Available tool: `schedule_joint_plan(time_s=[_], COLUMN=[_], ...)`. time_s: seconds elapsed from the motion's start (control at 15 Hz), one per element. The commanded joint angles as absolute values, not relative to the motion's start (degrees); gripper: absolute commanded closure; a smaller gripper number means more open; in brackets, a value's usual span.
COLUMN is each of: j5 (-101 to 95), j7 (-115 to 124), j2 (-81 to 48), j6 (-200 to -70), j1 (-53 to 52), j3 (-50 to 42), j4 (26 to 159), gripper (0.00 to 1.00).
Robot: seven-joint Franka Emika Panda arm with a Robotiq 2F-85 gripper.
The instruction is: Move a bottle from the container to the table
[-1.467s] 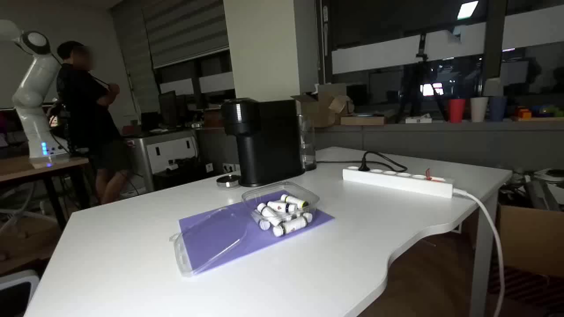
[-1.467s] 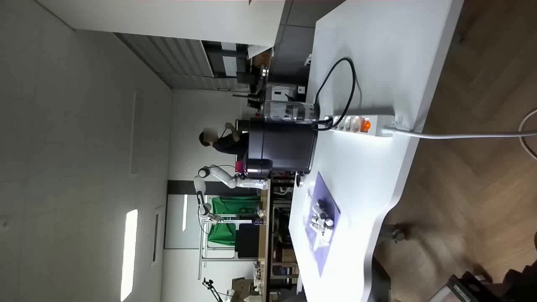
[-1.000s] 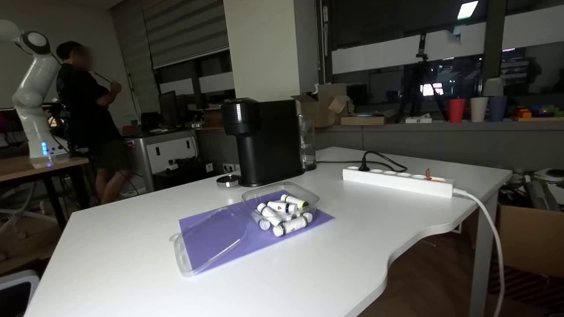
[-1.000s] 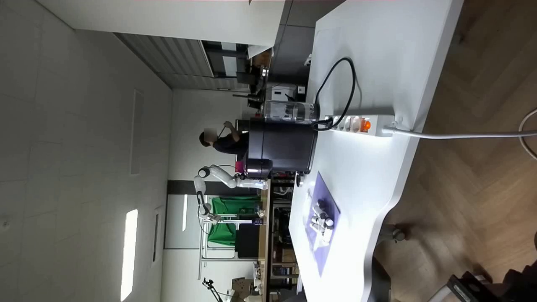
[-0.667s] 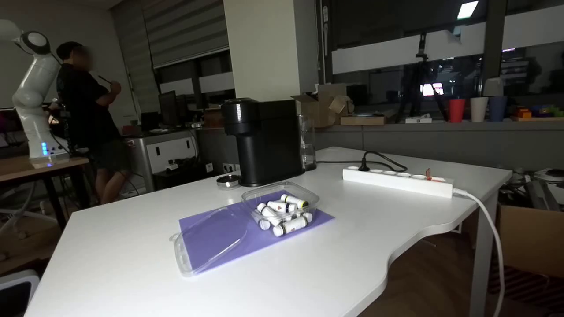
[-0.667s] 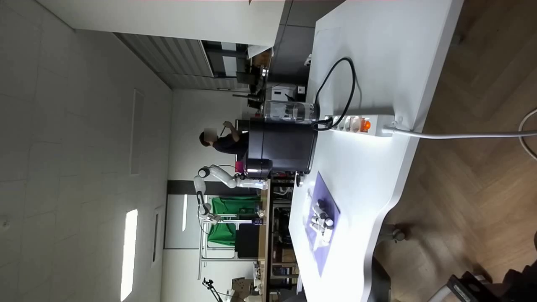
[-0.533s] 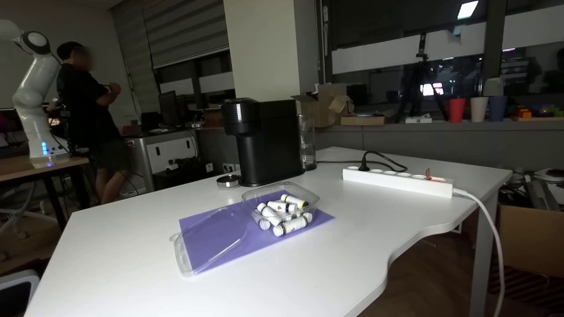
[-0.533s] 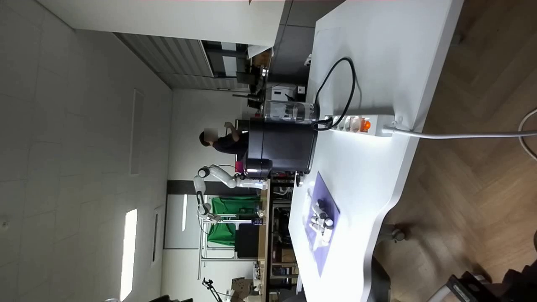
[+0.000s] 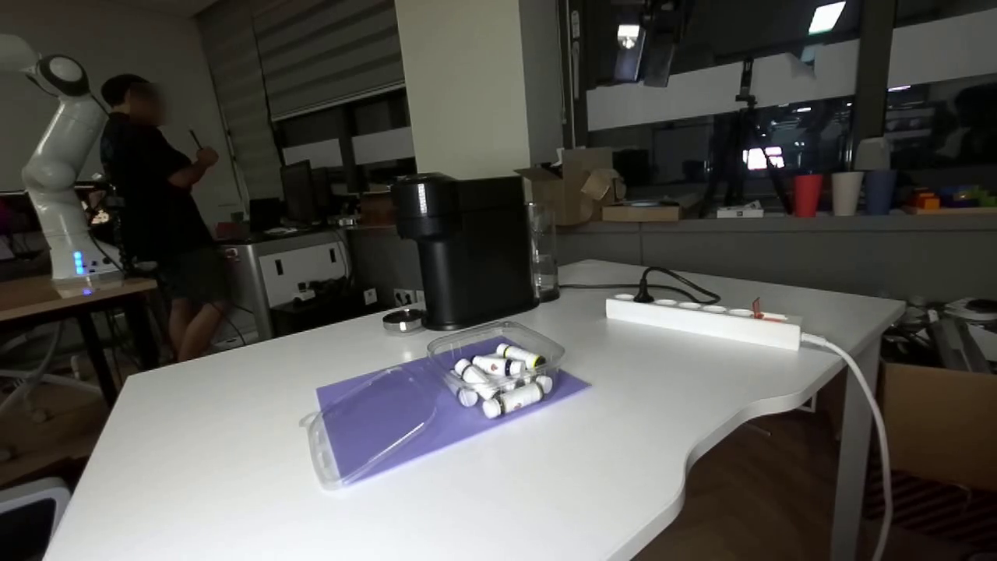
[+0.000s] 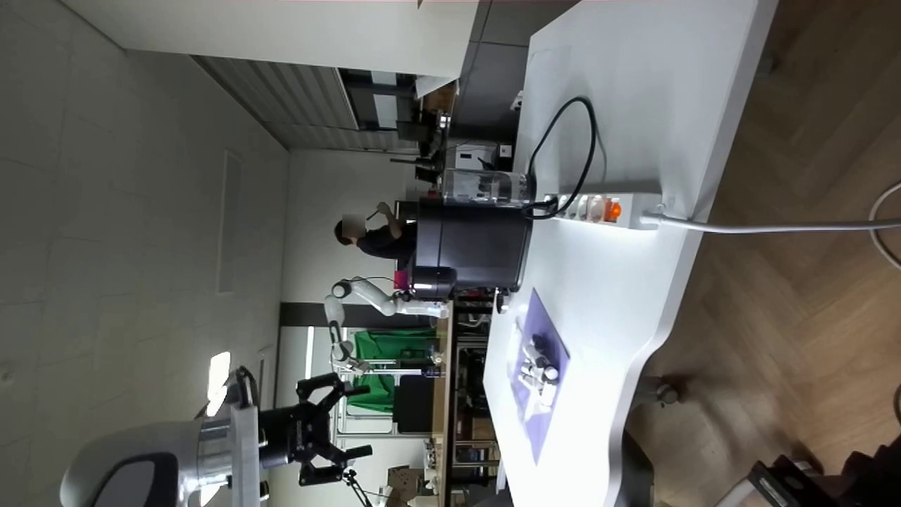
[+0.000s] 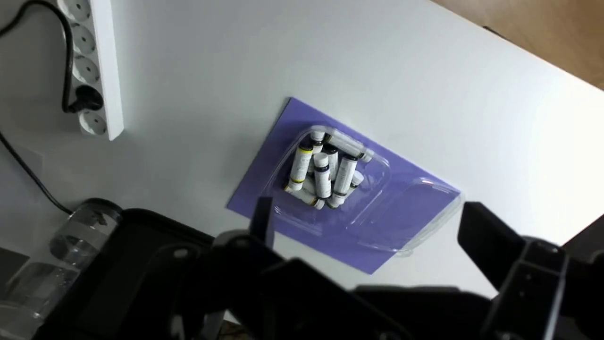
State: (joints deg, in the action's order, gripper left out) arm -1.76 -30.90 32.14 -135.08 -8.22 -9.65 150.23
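The bottles (image 11: pixel 322 177) lie heaped in the clear tub (image 9: pixel 554 360) on the purple mat (image 9: pixel 456 422), between two edges of the table (image 9: pixel 623 467): the straight one behind the coffee machine (image 9: pixel 483 249) and the wavy one opposite. Each looks small, hard and smooth, probably glass under a paper label, so it should be light yet stiff, easily harmed by a knock and apt to roll or slip if pinched off-centre. The best hold seems to be across the middle of the label, square to the long axis, on a bottle uppermost in the heap. The tub looks thin; a bump on its wall might slide it.

In an exterior view the gripper (image 10: pixel 369 420) points down, well above the table, its jaws spread wide with nothing between them. Half a second earlier only dark tips show at that view's border; now the end of the arm (image 10: pixel 162 443) is in sight too. In an exterior view a dark shape (image 9: pixel 658 47) is new at the top border; gripper or reflection, it is too unclear to tell. The bottles, tub and mat look unmoved, and so does the lid (image 9: pixel 323 456), partly on the mat.
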Motion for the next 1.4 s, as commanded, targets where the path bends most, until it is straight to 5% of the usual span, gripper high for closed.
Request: schedule_joint_plan(time_s=[0.0,1.33], j5=[4.1,5.6], j7=[-42.6,-40.6], j2=[17.2,15.4], j6=[-133.6,-137.1], j1=[-14.0,-7.5], j3=[-16.8,-10.6], j4=[139.2,139.8], gripper=[0.00,0.00])
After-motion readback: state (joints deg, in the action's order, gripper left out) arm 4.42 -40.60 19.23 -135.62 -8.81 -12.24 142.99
